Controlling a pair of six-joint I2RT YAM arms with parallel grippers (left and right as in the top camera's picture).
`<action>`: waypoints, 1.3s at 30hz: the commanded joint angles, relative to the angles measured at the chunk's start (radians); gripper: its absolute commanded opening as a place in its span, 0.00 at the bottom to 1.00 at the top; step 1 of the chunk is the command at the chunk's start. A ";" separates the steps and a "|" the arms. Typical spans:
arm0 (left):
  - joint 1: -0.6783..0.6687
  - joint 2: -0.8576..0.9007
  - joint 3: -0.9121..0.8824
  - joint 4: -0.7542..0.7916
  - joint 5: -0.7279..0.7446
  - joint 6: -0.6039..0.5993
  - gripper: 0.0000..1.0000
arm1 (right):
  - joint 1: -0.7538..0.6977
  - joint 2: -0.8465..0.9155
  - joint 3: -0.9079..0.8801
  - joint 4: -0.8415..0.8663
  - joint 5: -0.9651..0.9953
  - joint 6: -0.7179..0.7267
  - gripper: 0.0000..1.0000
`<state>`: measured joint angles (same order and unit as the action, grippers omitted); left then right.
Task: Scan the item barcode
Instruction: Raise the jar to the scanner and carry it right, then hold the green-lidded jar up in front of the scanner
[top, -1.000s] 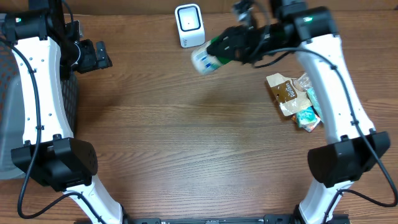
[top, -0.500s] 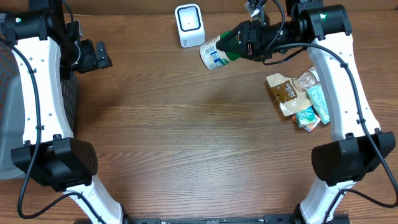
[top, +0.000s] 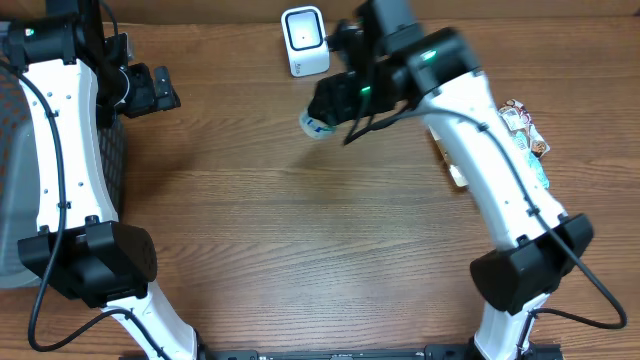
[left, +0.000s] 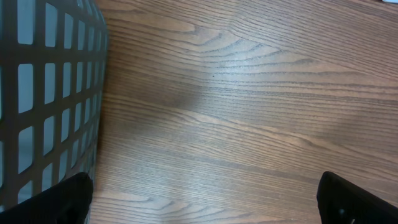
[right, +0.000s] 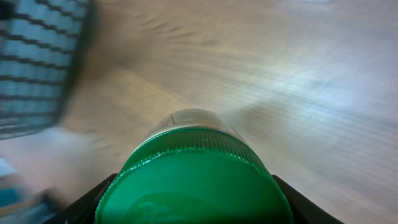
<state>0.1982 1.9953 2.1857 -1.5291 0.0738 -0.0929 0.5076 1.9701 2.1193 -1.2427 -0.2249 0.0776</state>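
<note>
The bottle (top: 313, 124), white with a green cap (right: 196, 180), is clamped in the right gripper (top: 338, 100), whose jaws close on its cap end so that only the pale base pokes out to the left in the overhead view. It hangs above the counter (top: 300, 230), near the white scanner (top: 305, 40) and a little to the front of it, not touching it. The right wrist view is blurred, so the label's facing cannot be made out; it shows mostly the cap filling the lower frame. On the far right of the counter lies a small heap of snack packets (top: 525, 125), partly hidden by the right arm. The left gripper (top: 160, 90) hovers well apart at the left edge, jaws spread wide and holding nothing, beside a dark mesh basket (left: 43, 93).
</note>
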 joint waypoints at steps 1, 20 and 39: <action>0.004 -0.026 0.003 0.001 -0.004 0.026 1.00 | 0.054 -0.027 -0.043 0.092 0.393 -0.007 0.51; 0.004 -0.026 0.003 0.001 -0.004 0.026 1.00 | 0.055 0.147 -0.316 1.106 0.523 -0.796 0.49; 0.004 -0.026 0.003 0.001 -0.004 0.026 0.99 | 0.011 0.377 -0.317 1.636 0.494 -1.029 0.51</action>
<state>0.1982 1.9953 2.1857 -1.5291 0.0738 -0.0925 0.5327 2.3363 1.7977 0.3489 0.2947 -0.9146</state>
